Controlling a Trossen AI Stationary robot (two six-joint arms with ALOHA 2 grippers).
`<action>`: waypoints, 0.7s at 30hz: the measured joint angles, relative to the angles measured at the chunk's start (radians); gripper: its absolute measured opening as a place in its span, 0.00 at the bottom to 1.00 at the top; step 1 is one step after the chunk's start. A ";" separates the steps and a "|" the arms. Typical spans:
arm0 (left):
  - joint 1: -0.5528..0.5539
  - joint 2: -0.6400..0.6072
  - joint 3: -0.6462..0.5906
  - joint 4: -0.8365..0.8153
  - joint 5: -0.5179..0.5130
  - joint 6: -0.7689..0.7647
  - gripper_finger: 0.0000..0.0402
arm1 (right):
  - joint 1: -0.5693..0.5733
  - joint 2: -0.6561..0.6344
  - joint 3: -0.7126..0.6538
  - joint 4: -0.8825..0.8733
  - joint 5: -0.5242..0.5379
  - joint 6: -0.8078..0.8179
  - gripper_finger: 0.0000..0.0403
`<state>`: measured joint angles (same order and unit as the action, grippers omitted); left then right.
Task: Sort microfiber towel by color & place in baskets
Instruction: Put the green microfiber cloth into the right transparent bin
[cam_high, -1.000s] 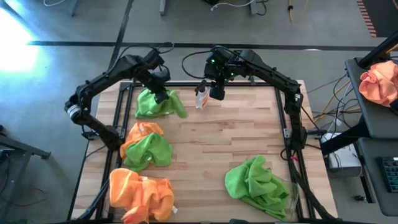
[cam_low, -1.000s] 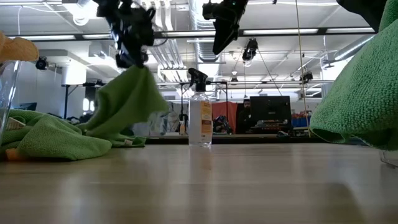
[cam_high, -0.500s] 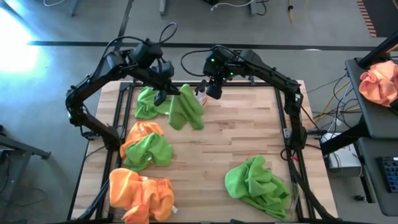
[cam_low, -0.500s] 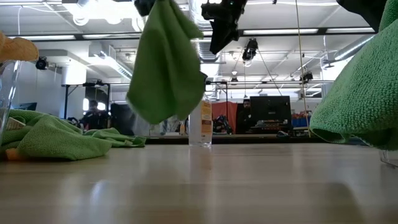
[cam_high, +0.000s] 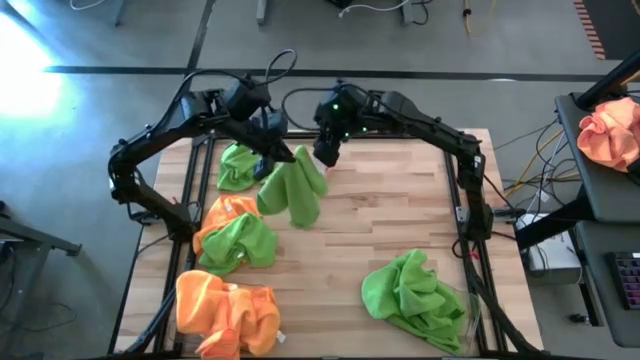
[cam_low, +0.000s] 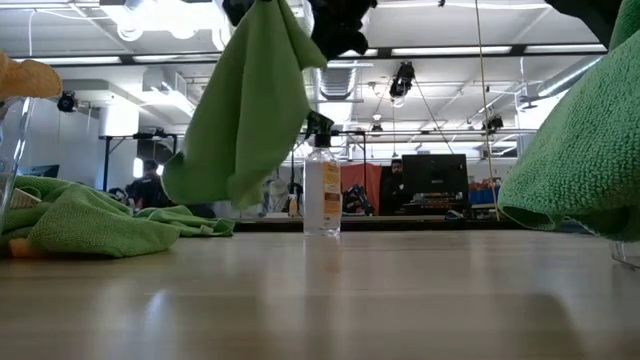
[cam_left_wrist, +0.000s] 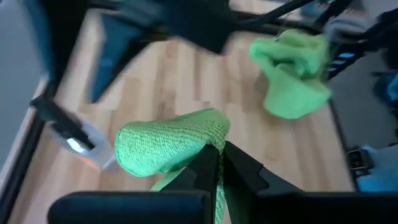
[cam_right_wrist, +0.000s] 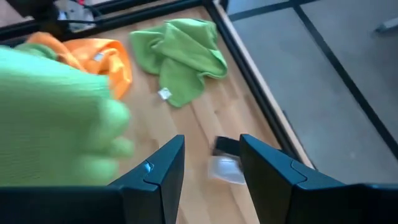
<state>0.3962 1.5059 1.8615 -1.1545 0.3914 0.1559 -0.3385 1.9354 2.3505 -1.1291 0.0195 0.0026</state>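
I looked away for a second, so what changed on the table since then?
The left gripper, shut on a green towel, lifted it off the far-left pile and swung it toward the table's middle. The right gripper, open, shifted slightly toward it. The other towel piles and spray bottle stayed put.

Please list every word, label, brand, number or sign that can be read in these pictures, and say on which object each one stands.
No text can be read.
Spray bottle: it carries a yellowish label, too small and blurred to read.
Green towel on the table: a small white tag, too small to read.
Green towel held up by the left gripper: no print visible.
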 joint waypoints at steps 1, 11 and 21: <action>0.000 0.000 -0.004 0.000 -0.029 0.007 0.00 | 0.014 0.000 0.000 0.004 0.012 0.010 0.37; 0.000 -0.001 -0.010 0.001 -0.068 0.048 0.00 | 0.186 -0.002 0.004 0.008 0.405 0.011 0.37; 0.000 -0.002 -0.010 0.014 -0.068 0.049 0.00 | 0.243 -0.031 0.005 0.008 0.504 0.079 0.37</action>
<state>0.3962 1.5036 1.8515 -1.1404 0.3233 0.2050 -0.0950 1.9047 2.3550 -1.1212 0.5237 0.0812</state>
